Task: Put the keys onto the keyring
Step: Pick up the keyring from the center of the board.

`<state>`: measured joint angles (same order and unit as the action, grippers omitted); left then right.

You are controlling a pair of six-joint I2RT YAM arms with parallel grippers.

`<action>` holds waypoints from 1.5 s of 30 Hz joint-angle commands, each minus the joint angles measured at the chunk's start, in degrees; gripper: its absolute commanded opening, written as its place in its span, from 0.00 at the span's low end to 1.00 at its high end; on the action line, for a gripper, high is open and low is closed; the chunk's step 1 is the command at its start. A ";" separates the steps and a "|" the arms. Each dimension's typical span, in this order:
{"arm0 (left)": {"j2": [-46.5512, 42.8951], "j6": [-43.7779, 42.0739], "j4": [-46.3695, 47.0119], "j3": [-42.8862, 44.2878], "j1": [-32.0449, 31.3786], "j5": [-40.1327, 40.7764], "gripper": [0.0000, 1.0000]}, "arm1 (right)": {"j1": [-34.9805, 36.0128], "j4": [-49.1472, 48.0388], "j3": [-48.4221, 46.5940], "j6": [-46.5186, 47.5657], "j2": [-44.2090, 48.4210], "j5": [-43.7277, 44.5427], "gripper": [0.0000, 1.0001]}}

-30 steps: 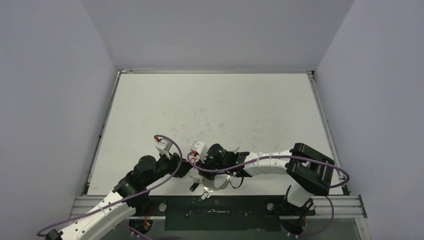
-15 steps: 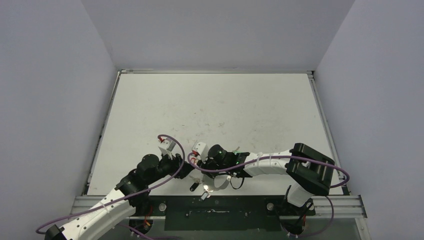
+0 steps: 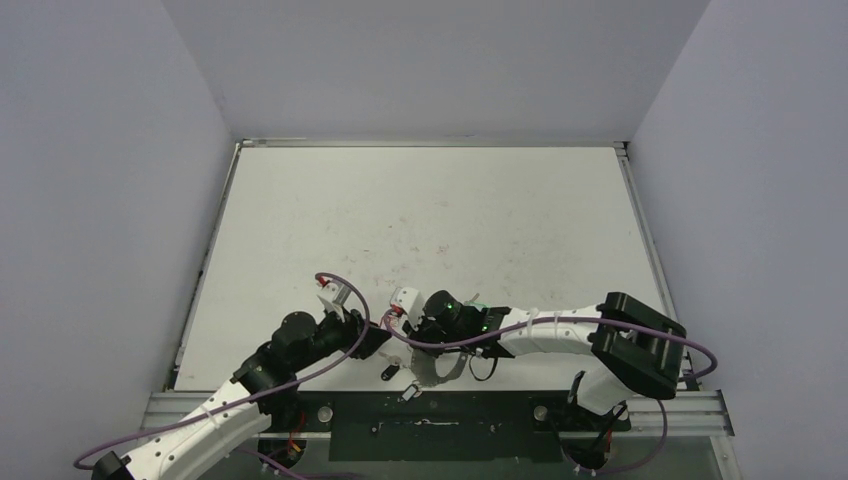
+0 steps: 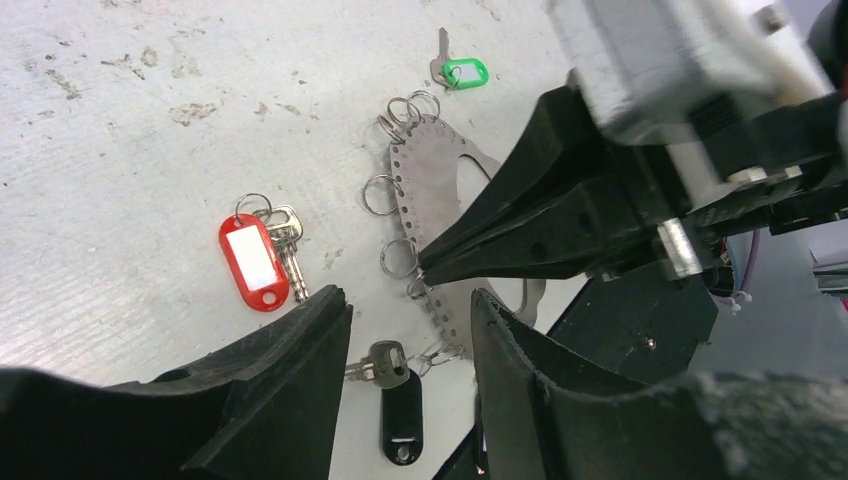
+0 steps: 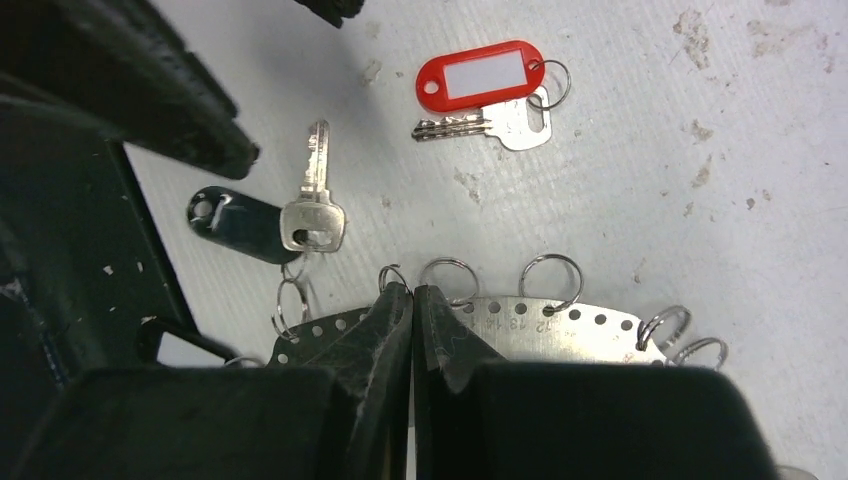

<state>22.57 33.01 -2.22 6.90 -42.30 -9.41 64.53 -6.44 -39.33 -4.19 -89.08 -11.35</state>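
Stamped numbers, 13 and 14, on keyring [image 5: 560,325]

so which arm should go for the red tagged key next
Left. The left gripper is open and empty, hovering just beside the red-tagged key, which lies loose. The right gripper is shut at the rim of the keyring, apparently holding it steady, so it isn't free.
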 commanded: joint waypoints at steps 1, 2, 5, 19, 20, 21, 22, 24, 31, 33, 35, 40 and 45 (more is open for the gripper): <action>-0.86 -0.73 8.36 -1.25 -0.43 -2.68 0.45 | -0.27 -1.00 1.02 1.25 7.66 -2.49 0.00; -0.87 -1.23 9.52 -1.49 -0.53 -3.36 0.45 | -0.32 -0.56 1.15 1.49 8.91 -2.91 0.00; -0.32 -3.68 12.87 -1.92 -1.28 -6.04 0.44 | -0.36 1.11 1.27 1.97 12.19 -4.47 0.00; 5.09 -21.25 25.81 -4.38 -9.35 -9.50 0.39 | -0.37 4.54 2.17 2.86 20.80 -9.06 0.00; 5.07 -22.69 26.52 -4.54 -9.89 -9.53 0.37 | -0.32 4.45 2.30 3.02 21.29 -9.66 0.00; 5.00 -23.40 26.84 -4.66 -10.14 -9.88 0.34 | -0.37 4.35 2.51 3.33 21.76 -10.05 0.00; 4.91 -24.61 27.33 -4.76 -10.48 -10.26 0.33 | -0.37 4.30 2.73 3.65 22.28 -10.16 0.00; 4.54 -25.88 28.19 -5.02 -10.90 -10.77 0.31 | -0.28 4.04 3.21 3.75 23.41 -10.54 0.00; 3.63 -31.21 29.90 -5.37 -12.88 -13.72 0.38 | -0.24 0.55 5.66 6.95 28.57 -11.50 0.00; 3.54 -32.63 29.84 -5.05 -13.58 -14.66 0.40 | -0.28 -0.38 6.03 7.16 29.23 -11.72 0.00; 3.73 -34.56 29.65 -4.58 -14.30 -14.40 0.38 | -0.26 -0.86 6.13 7.17 29.25 -12.10 0.00; 5.91 -35.65 30.94 -3.75 -15.29 -14.35 0.27 | -0.12 -1.24 5.69 6.63 28.33 -13.14 0.00; 9.12 -34.61 33.91 -3.41 -15.96 -13.96 0.25 | 0.18 -1.87 5.34 6.47 27.43 -13.33 0.00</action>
<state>29.69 -1.08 26.20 1.58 -57.67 -22.61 64.49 -2.98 -33.19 2.17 -61.47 -22.92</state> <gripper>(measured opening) 0.257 0.026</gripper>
